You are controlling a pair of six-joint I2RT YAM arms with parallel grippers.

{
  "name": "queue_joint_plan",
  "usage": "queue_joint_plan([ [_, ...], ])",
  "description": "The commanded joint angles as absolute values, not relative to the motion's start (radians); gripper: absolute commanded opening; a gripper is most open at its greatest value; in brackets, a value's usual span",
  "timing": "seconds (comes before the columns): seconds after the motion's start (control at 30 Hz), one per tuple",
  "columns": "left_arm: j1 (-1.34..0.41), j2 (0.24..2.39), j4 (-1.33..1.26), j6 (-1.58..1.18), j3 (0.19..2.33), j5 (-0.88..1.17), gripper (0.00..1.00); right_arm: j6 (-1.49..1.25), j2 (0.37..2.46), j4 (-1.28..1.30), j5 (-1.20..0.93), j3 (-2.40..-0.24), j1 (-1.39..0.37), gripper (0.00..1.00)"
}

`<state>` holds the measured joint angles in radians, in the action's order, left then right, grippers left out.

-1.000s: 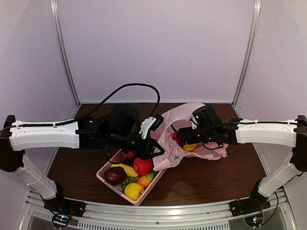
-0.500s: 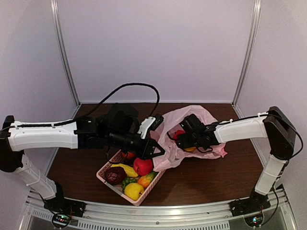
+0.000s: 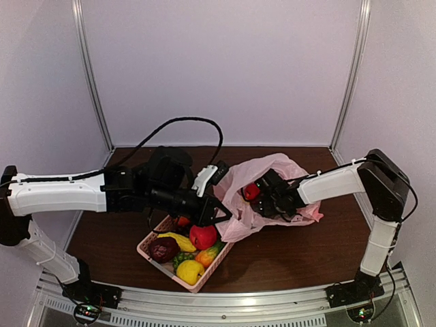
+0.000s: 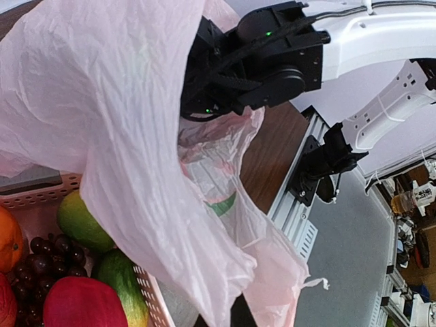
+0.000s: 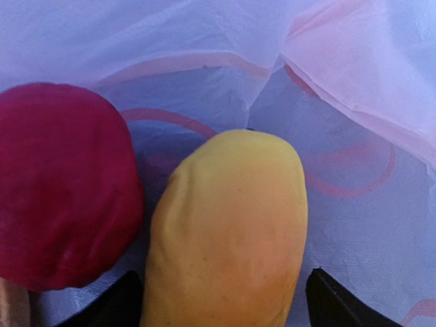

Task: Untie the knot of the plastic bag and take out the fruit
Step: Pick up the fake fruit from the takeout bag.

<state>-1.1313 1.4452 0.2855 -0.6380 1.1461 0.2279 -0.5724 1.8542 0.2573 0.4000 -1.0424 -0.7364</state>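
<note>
The pink plastic bag (image 3: 272, 167) lies at mid table with its mouth open toward the left; no knot shows. My left gripper (image 3: 221, 216) is shut on the bag's near edge and holds the film (image 4: 122, 136) up over the basket. My right gripper (image 3: 262, 197) is inside the bag. In the right wrist view it (image 5: 225, 303) is open, one fingertip (image 5: 116, 303) at each side of a yellow-orange fruit (image 5: 228, 218). There is a gap at the right finger. A red fruit (image 5: 61, 184) lies just left of it, also seen from above (image 3: 251, 191).
A pink latticed basket (image 3: 167, 271) stands at front centre under my left gripper. It holds a red apple (image 3: 203, 236), a dark maroon fruit (image 3: 163, 249), a yellow one (image 3: 189, 271) and others. The metal rail (image 3: 238, 303) runs along the near edge.
My right gripper has pushed left and deeper into the bag, its elbow folding up at the right. The yellow-orange fruit, visible from above before, is now covered by it. My left gripper kept hold.
</note>
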Motion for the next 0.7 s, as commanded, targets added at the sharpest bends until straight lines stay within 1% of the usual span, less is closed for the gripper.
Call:
queue_joint_plan([
  [0.0,-1.128,1.422,0.271,-0.635,1.148,0.228,0.00,-0.600,1.857,0.251,0.393,-1.006,-0.718,0.73],
  [0.07,-1.129,1.429,0.279,-0.631,1.157,0.229,0.00,-0.591,1.845,0.242,0.381,-1.003,-0.718,0.65],
  [0.17,-1.127,1.436,0.277,-0.637,1.159,0.224,0.00,-0.575,1.826,0.235,0.361,-1.007,-0.718,0.56],
  [0.37,-1.126,1.438,0.248,-0.667,1.147,0.207,0.00,-0.511,1.756,0.210,0.300,-0.989,-0.719,0.47],
  [0.5,-1.124,1.442,0.255,-0.677,1.146,0.204,0.00,-0.468,1.660,0.160,0.239,-0.934,-0.719,0.45],
  [0.67,-1.121,1.441,0.261,-0.680,1.144,0.195,0.00,-0.398,1.521,0.089,0.086,-0.868,-0.722,0.46],
])
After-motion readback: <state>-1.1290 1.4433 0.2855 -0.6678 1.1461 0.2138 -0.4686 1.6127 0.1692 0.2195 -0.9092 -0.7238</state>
